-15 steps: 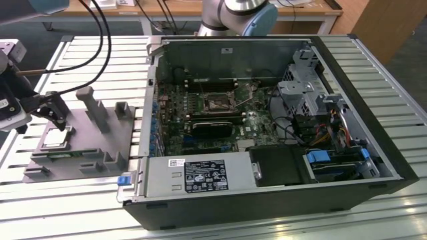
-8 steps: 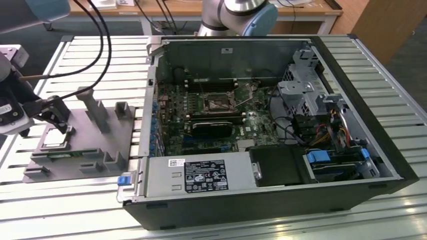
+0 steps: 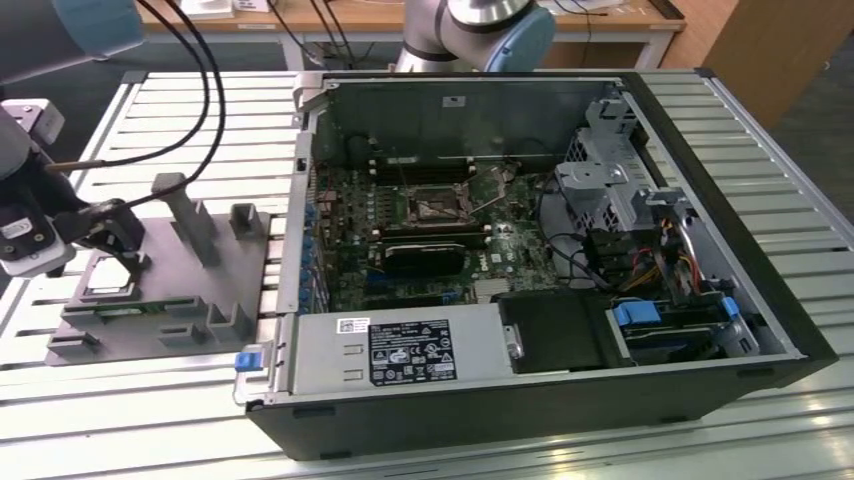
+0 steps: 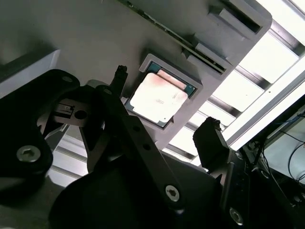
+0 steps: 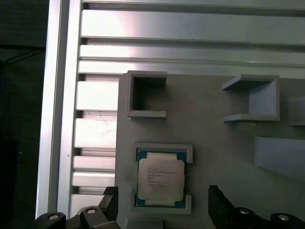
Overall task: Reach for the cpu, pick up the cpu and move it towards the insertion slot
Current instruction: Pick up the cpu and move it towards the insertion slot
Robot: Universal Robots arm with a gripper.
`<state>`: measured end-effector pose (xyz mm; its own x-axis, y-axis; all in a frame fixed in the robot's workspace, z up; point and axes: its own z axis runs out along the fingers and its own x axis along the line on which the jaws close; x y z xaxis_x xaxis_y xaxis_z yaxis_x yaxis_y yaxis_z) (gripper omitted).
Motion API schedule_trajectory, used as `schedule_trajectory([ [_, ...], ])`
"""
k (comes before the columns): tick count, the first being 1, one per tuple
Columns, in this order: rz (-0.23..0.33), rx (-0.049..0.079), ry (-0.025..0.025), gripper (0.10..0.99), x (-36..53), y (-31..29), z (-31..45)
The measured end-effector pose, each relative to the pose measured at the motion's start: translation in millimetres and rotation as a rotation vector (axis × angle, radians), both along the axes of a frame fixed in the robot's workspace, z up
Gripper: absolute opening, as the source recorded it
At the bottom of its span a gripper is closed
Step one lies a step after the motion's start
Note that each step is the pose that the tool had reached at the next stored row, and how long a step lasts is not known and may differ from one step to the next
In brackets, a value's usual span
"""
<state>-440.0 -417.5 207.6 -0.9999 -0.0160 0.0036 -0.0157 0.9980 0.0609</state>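
The tool (image 3: 114, 238) hangs low over the grey fixture (image 3: 147, 340) at the exterior view's left end of the bench (image 3: 187, 110). Its jaws are spread wide and hold nothing. The cpu (image 3: 112, 276) lies flat in a square pocket of that fixture, directly under the tool. In both wrist views it sits between the two dark fingers (image 5: 217, 202), with a clear gap on either side. The insertion slot (image 3: 437, 208) is well apart from it, on the motherboard inside the open computer case (image 3: 561, 400) toward the exterior view's right.

The main risk I see is the pocket itself. Its raised rim hugs the chip closely, so a finger coming down slightly off line could land on the rim instead of the chip's edge. An off-centre closure could tilt the chip or wedge it in the pocket. The chip is thin and smooth, so a shallow grip may let it slip. The case wall stands between fixture and slot and could be clipped.
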Motion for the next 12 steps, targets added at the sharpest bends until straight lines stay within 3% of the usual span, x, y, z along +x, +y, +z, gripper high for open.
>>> schedule_trajectory([
  [7,-0.003,0.000,0.0000,0.835,0.0,7.3,-12.7],
  [12,-0.004,0.000,-0.0001,0.835,-0.8,8.7,-20.8],
])
